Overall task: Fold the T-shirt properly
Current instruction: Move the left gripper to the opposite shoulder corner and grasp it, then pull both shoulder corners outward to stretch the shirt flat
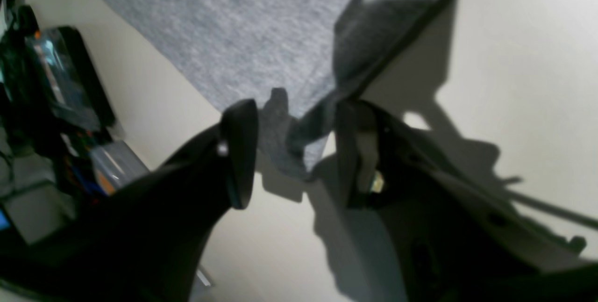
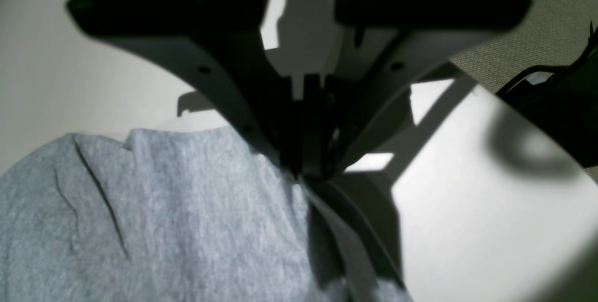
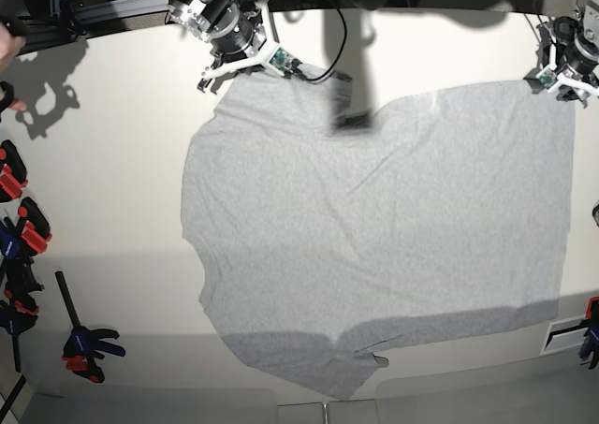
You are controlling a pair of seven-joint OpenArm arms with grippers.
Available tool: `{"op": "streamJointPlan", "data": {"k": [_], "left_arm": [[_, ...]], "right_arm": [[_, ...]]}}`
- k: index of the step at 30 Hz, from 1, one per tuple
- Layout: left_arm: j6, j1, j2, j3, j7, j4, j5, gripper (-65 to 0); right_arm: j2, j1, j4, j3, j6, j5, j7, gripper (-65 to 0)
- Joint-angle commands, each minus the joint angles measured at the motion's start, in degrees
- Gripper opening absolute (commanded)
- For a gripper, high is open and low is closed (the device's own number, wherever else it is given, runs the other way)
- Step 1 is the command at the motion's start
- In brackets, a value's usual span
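The light heather-grey T-shirt (image 3: 374, 237) lies spread flat on the white table (image 3: 94, 162), plain side up, with no lettering showing. My right gripper (image 3: 239, 64) is at the shirt's far left corner. In the right wrist view its jaws (image 2: 308, 171) are pressed together on the cloth edge (image 2: 187, 218). My left gripper (image 3: 564, 85) is at the shirt's far right corner. In the left wrist view it (image 1: 294, 152) stands open, with a raised corner of the shirt (image 1: 243, 35) between the fingers, against the right finger (image 1: 355, 152).
Several red-and-black clamps (image 3: 19, 227) and a blue-handled one (image 3: 84, 340) lie along the table's left edge. Another clamp (image 3: 590, 335) sits at the right edge. A cable and its shadow (image 3: 346, 96) hang over the shirt's far edge. Dark clutter (image 1: 56, 82) lies beyond the table.
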Motion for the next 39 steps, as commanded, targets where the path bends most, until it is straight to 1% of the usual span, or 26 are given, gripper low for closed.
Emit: {"op": "streamJointPlan", "data": {"k": [1,3,6,8,11,12,14,15,16,17,18,19,20,23,27,29,33,34,37,39], "left_arm": [[-0.48,-0.04,-0.92,-0.24,-0.50,-0.59,-1.18,-39.0],[-0.74,-0.90,-0.50,-0.24,-1.11,-2.05,-3.41,-39.0],[-2.08,-3.63,1.20,-0.24,-1.11,-5.09,-3.58,-39.0],[-4.31,-5.66,2.60,-0.24,-1.11,-7.41,-4.11,-39.0],[-9.11,-7.80,4.46,-0.24,-1.14,-10.29,-5.27,-39.0],[-10.25,-8.13,5.01,-0.24,-1.14,-11.02,-5.25,-39.0],[-10.36,-7.91,5.57,-0.24,-1.05,-11.37,-5.25,-39.4],[-10.32,-7.72,5.57,-0.24,-0.81,-11.34,-5.25,-41.3],[-10.32,-7.58,5.55,-0.24,-0.37,-11.34,-5.22,-44.5],[-10.32,-7.58,5.53,-0.24,0.07,-11.34,-5.18,-49.2],[-10.32,-7.61,5.53,-0.24,0.20,-11.34,-5.05,-55.9],[-10.29,-7.63,5.53,-0.26,0.15,-11.32,-5.05,-63.9],[-10.29,-7.61,5.53,-0.26,0.15,-11.23,-5.05,-65.0],[-10.08,-7.61,5.53,-0.26,0.15,-11.23,-5.05,-65.0],[-10.08,-7.56,5.46,-0.26,0.26,-10.73,-5.07,-65.0],[-10.10,-7.13,5.38,-0.26,1.86,-9.84,-6.14,-65.0],[-10.05,-6.40,5.35,-0.28,9.53,-6.10,-6.71,-65.0],[-10.01,-6.01,5.18,-0.31,10.56,-4.92,-6.71,-65.0],[-9.66,-3.91,4.17,-0.31,10.78,-0.87,-6.73,-65.0],[-7.61,-1.88,3.43,-0.31,11.37,1.95,-6.71,-65.0]], "right_arm": [[0.81,-0.55,-0.98,0.24,0.37,-1.11,-5.07,-65.0],[0.79,-0.55,-0.98,0.24,0.39,-1.11,-5.05,-65.0],[0.79,-0.55,-0.98,0.24,0.39,-1.11,-4.87,-65.0],[0.81,-0.55,-0.98,0.24,0.39,-1.11,-4.66,-65.0],[0.81,-0.57,-0.98,0.24,0.37,-1.11,-4.70,-65.0],[0.81,-0.55,-0.98,0.24,0.37,-1.11,-4.70,-65.0],[0.81,-0.55,-0.98,0.24,0.39,-1.11,-4.68,-65.0],[0.81,-0.55,-0.98,0.24,0.37,-1.14,-4.68,-65.0],[0.79,-0.57,-0.98,0.24,0.39,-1.11,-4.66,-65.0],[0.81,-0.57,-0.98,0.24,0.37,-1.11,-4.68,-65.0],[0.81,-0.55,-0.98,0.24,0.39,-1.14,-4.68,-65.0],[0.81,-0.55,-0.98,0.24,0.37,-1.14,-4.68,-65.0],[0.81,-0.55,-0.98,0.24,0.37,-1.14,-4.72,-65.0],[0.83,-0.55,-0.94,0.24,0.35,-1.18,-5.16,-65.0],[0.83,-0.57,0.57,0.24,-0.46,-1.18,-5.40,-65.0],[0.83,-0.70,2.19,0.26,-0.44,-1.57,-5.88,-65.0],[1.01,-0.72,5.38,0.26,-0.48,-4.66,-6.86,-65.0],[1.11,-0.70,5.95,0.28,-0.48,-4.83,-6.88,-65.0],[2.64,-0.72,7.67,0.42,-0.55,-5.42,-7.06,-65.0],[3.96,-0.87,8.92,0.42,-1.57,-5.42,-7.82,-65.0]]}}
